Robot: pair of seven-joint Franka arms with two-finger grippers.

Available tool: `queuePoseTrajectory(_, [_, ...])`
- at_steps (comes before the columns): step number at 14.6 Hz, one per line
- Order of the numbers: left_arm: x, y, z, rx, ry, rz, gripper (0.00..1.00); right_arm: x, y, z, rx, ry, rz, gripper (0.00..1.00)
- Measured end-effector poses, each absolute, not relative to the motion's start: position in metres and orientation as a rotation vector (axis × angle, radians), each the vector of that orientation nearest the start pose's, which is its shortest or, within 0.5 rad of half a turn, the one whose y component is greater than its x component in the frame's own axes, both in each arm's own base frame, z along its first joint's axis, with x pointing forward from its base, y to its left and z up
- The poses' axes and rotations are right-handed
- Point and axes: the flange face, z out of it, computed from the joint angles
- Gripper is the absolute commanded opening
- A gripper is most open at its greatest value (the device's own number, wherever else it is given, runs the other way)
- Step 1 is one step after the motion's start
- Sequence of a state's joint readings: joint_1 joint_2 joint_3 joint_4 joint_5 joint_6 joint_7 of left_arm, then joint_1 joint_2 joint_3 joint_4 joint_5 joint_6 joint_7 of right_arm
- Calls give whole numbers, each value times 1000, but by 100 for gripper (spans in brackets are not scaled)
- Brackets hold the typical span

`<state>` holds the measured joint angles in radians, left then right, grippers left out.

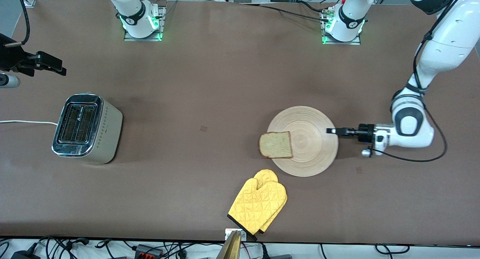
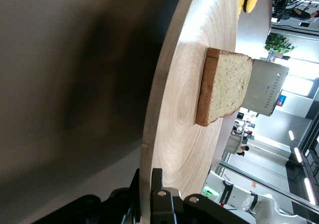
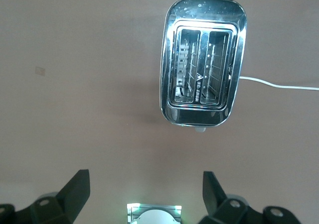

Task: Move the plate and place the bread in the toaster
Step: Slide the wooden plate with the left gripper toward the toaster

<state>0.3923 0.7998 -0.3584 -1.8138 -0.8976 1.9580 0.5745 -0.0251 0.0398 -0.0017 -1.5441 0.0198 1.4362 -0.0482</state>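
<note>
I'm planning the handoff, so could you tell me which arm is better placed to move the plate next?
Left. The left gripper is already shut on the plate rim; the right gripper hangs open near the toaster.

Left tool [image 1: 330, 130] reaches out level, fingers clamped shut; right tool [image 3: 145, 191] waits high, fingers spread, pointing down.

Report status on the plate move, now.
Left end effector shut on plate rim. Right end effector open above toaster, waiting. Bread overhangs plate edge. Yellow mitt nearby.
</note>
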Motion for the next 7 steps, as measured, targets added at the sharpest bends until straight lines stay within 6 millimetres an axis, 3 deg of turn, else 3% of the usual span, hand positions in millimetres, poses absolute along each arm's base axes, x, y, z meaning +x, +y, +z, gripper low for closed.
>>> queuePoseTrajectory(7, [575, -207, 124, 2022, 145, -284, 1, 553, -2, 600, -3069, -53, 239, 100])
